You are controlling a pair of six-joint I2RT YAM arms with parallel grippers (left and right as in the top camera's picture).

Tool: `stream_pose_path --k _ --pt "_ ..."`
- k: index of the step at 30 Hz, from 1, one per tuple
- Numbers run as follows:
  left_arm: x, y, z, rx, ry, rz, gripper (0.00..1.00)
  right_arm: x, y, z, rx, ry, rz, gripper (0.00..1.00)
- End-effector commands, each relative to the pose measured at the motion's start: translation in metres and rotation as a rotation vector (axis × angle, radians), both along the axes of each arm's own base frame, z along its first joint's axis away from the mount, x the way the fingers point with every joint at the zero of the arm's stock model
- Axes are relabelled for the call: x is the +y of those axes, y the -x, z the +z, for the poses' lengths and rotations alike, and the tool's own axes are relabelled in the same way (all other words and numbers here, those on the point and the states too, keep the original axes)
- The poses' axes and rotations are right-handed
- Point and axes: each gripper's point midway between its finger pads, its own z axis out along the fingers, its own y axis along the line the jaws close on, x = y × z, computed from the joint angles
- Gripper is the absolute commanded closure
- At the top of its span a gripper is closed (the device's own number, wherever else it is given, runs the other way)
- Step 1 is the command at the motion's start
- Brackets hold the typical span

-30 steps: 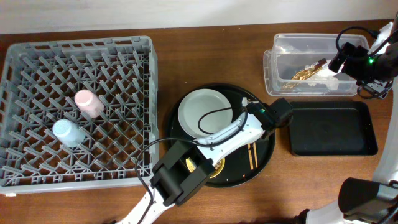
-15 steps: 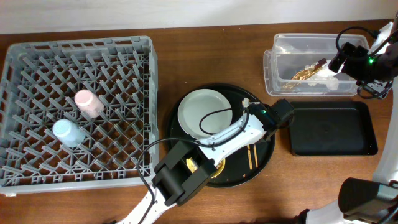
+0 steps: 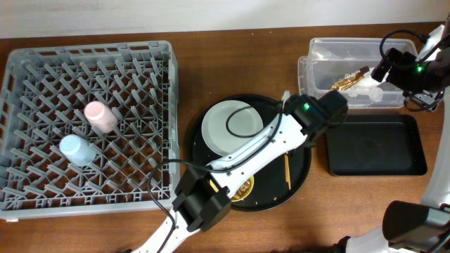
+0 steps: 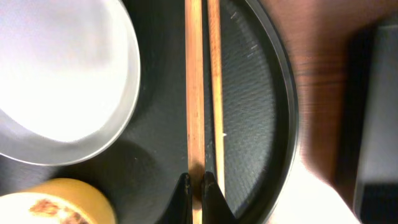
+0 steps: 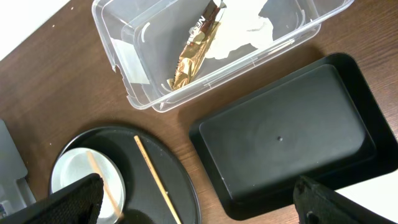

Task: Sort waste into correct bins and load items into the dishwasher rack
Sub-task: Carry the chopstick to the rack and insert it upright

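Note:
My left gripper (image 4: pixel 194 182) is shut on one wooden chopstick (image 4: pixel 194 93); the second chopstick (image 4: pixel 215 93) lies beside it on the round black tray. In the overhead view the left gripper (image 3: pixel 325 114) hovers between that tray and the clear tub (image 3: pixel 306 70). One chopstick (image 3: pixel 287 171) shows on the tray. The grey plate (image 3: pixel 232 128) and the yellow bowl (image 3: pixel 242 190), holding beige scraps (image 4: pixel 46 205), sit on the tray. The tub holds the gold wrapper (image 5: pixel 194 46) and the white napkin (image 5: pixel 249 25). My right gripper (image 5: pixel 199 202) is open near the right end of the clear tub.
The grey rack (image 3: pixel 88 126) fills the left side and holds the pink cup (image 3: pixel 100 116) and the light-blue cup (image 3: pixel 76 149). The round black tray (image 3: pixel 299 186) sits mid-table. A black cable loops over the plate. The left arm crosses the round tray.
My left gripper has moved up and to the right, toward the clear tub, shut on one chopstick. Only one chopstick now shows on the round tray. The right arm has not moved.

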Motion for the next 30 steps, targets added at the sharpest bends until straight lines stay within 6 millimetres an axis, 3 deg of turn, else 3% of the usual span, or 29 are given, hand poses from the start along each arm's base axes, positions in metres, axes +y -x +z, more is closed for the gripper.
stream_pose_path --k 1,6,8,13,20,24,30 --pt "0.027 -0.027 0.072 -0.144 -0.016 -0.105 0.99 -0.002 0.000 0.007 -0.017 0.011 -0.005 0.01" --pt "0.101 -0.062 0.103 -0.174 -0.171 -0.131 0.99 -0.002 0.000 0.007 -0.017 0.011 -0.005 0.01" --pt "0.139 -0.076 0.104 -0.150 -0.237 -0.099 0.99 -0.002 0.000 0.007 -0.017 0.011 -0.005 0.01" --pt "0.207 -0.113 0.103 -0.109 -0.270 -0.031 1.00 -0.002 0.000 0.007 -0.017 0.011 -0.005 0.01" --pt "0.300 -0.143 0.102 -0.064 -0.301 0.093 1.00 -0.002 0.000 0.007 -0.017 0.011 -0.005 0.01" --pt "0.323 -0.152 0.094 -0.021 -0.210 0.072 1.00 -0.002 0.000 0.007 -0.017 0.011 -0.005 0.01" --pt "0.323 -0.166 0.077 0.025 0.050 -0.048 1.00 -0.002 0.000 0.007 -0.017 0.011 -0.005 0.01"
